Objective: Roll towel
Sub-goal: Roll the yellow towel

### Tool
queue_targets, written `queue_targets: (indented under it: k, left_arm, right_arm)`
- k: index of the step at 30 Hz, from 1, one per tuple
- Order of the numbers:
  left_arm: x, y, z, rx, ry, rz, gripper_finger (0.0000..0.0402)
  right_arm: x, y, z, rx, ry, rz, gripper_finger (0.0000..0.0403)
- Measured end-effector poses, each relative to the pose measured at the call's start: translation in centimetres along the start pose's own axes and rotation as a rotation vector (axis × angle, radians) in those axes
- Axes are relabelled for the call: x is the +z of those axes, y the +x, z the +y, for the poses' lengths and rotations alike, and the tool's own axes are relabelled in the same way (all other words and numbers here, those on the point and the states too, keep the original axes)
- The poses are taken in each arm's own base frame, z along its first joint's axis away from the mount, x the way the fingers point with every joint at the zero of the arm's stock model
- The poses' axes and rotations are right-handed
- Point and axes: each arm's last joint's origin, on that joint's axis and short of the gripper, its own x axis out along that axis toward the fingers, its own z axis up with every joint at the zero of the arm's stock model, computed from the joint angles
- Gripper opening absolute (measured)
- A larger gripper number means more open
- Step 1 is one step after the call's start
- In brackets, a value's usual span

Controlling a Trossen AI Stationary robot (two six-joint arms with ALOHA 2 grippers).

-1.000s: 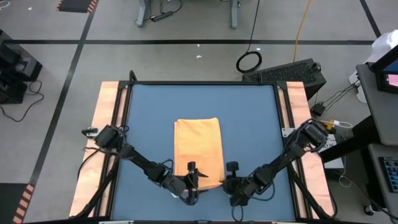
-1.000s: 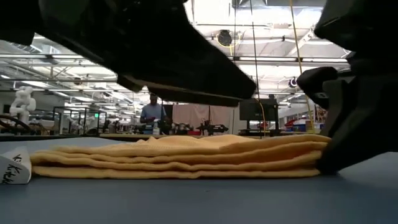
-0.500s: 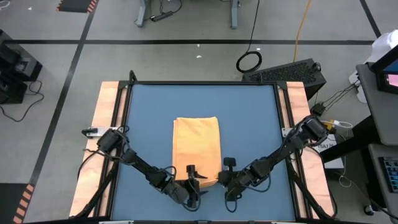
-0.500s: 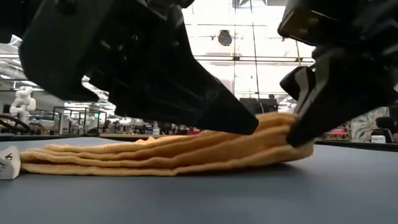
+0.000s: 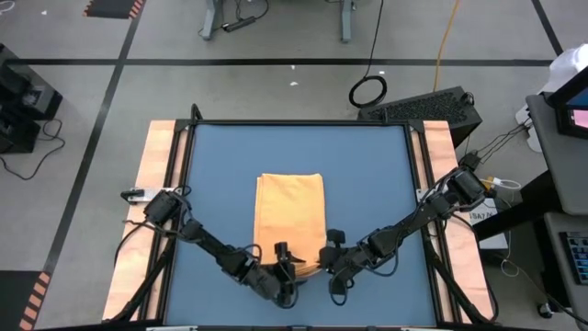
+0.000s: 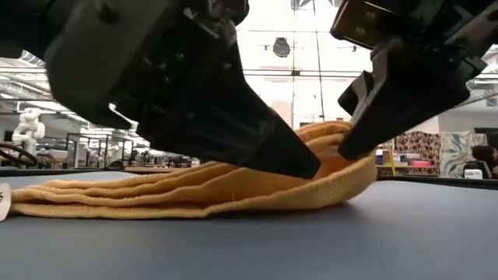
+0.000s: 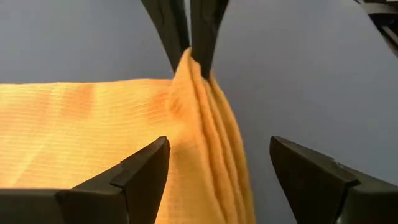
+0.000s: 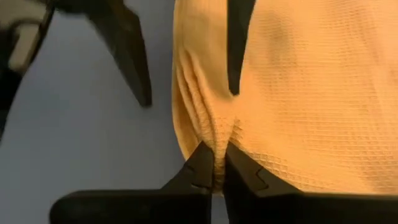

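Note:
The orange-yellow towel (image 5: 290, 219) lies folded in several layers on the blue table top, long side running from near to far. My right gripper (image 5: 324, 259) is shut on the towel's near right corner, which stands raised (image 6: 342, 152). My left gripper (image 5: 288, 268) is open at the towel's near edge. Its two fingers (image 7: 144, 177) stand on either side of the raised fold, and I cannot tell whether they touch the cloth. The rest of the towel (image 6: 140, 198) rests flat on the table. My right gripper pinches a ridge of the towel's near right corner (image 8: 215, 140) between its two fingers, several layers gathered together. The fingers (image 6: 366, 128) slant down from the table's right. The pinched corner is lifted off the table, and the rest of the towel lies flat.
Bare blue table top (image 5: 220, 165) lies to the left, right and far side of the towel. Wooden strips (image 5: 158, 175) run along the table's left and right edges. A white label (image 6: 2, 204) shows at the left edge of the low view.
My right gripper has risen and gone toward the table's left and far edge, staying shut on the towel. The towel's near right corner has come up off the table and bunched into a ridge, while the rest has stayed flat.

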Motion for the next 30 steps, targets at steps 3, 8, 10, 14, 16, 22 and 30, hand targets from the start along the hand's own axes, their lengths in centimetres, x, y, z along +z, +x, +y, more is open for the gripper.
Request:
queue_targets:
  k: [3, 8, 10, 14, 16, 22, 30]
  left_arm:
    - [-0.1, 0.0, 0.0, -0.002, 0.001, 0.011, 0.0271]
    - [-0.6, 0.0, 0.1, -0.007, 0.000, 0.058, 0.0190]
    - [-0.6, 0.0, 0.1, -0.006, -0.019, 0.062, 0.0158]
    - [-0.8, 0.0, 0.2, 0.001, -0.010, 0.082, 0.0123]
    - [-0.9, 0.0, 0.2, 0.001, -0.009, 0.085, 0.0118]
    - [-1.0, 0.0, 0.4, 0.010, -0.034, 0.101, 0.0116]
    - [-1.3, 0.0, 0.6, 0.003, -0.068, 0.112, 0.0116]
  right_arm:
    - [-0.4, -0.1, 0.4, 0.019, -0.119, 0.022, 0.0026]
    - [-0.9, -0.5, 1.4, -0.004, -0.374, 0.001, 0.0101]
    - [-1.0, -0.7, 1.6, -0.033, -0.453, -0.012, 0.0138]
    - [-1.9, -1.1, 2.4, -0.057, -0.642, 0.007, 0.0208]
    - [-2.7, -1.3, 2.8, -0.053, -0.757, 0.049, 0.0232]
    - [-3.4, -1.4, 3.3, -0.121, -0.845, 0.047, 0.0247]
    - [-3.8, 0.7, 2.9, -0.163, -0.858, 0.036, 0.0214]
